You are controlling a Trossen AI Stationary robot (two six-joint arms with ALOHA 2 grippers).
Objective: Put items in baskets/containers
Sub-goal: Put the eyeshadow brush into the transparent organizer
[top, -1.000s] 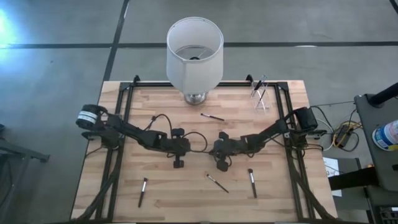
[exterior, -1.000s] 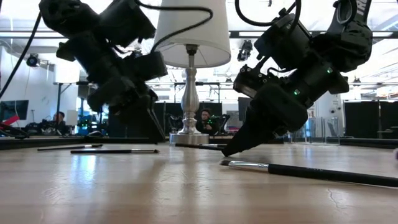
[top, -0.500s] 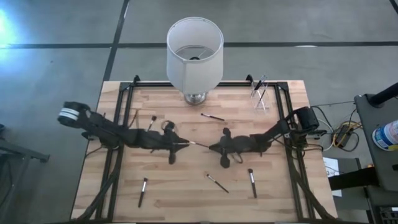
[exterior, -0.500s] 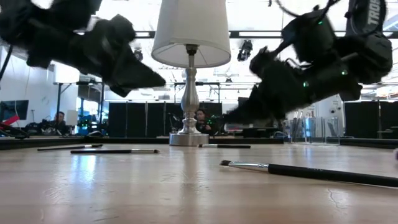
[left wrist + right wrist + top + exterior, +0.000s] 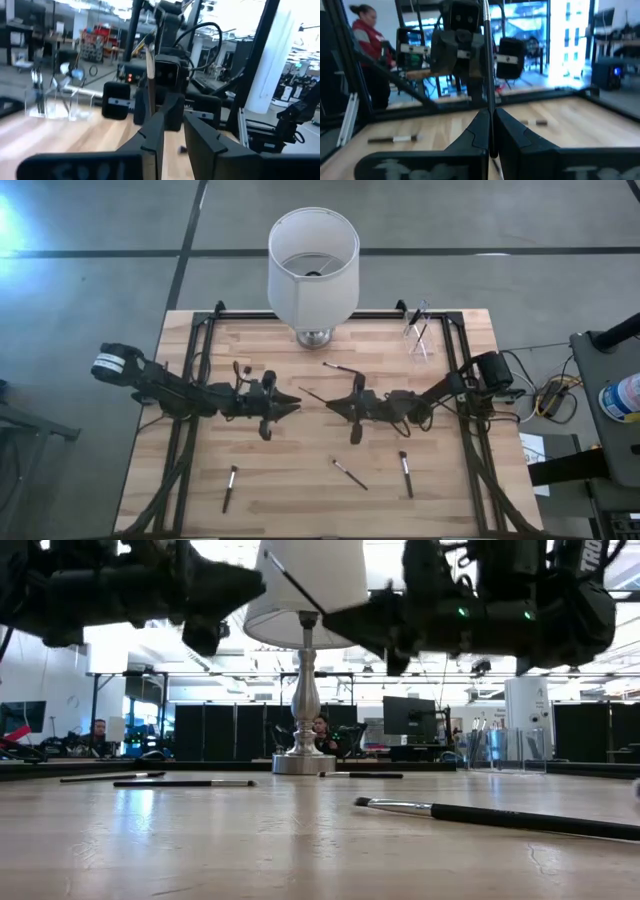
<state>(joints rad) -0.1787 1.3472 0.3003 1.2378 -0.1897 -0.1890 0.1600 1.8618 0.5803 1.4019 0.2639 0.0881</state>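
Note:
Both grippers hover above the table's middle, level and tip to tip. My right gripper is shut on a thin dark makeup brush. My left gripper is open just left of the brush's free end and does not touch it. The clear cup stands at the far right corner with brushes in it. Several more brushes lie flat on the wood. My right gripper pinches the brush's dark handle between its two fingers. The fingers are level and come from the table's right. The brush is lifted clear and crosses the fingers, slanting up toward the far left, with its silvery ferrule end free.
A big white lampshade on a metal base stands at the far edge's middle. A black frame rims the table. In the low view one brush lies near the camera. A person is in the room beyond.
Both grippers have risen from the table and tipped from pointing down to level, facing each other. Half a second ago the brush lay level between the two tips. Now it slants up toward the far left from the right gripper, and the left gripper has drawn slightly back leftward.

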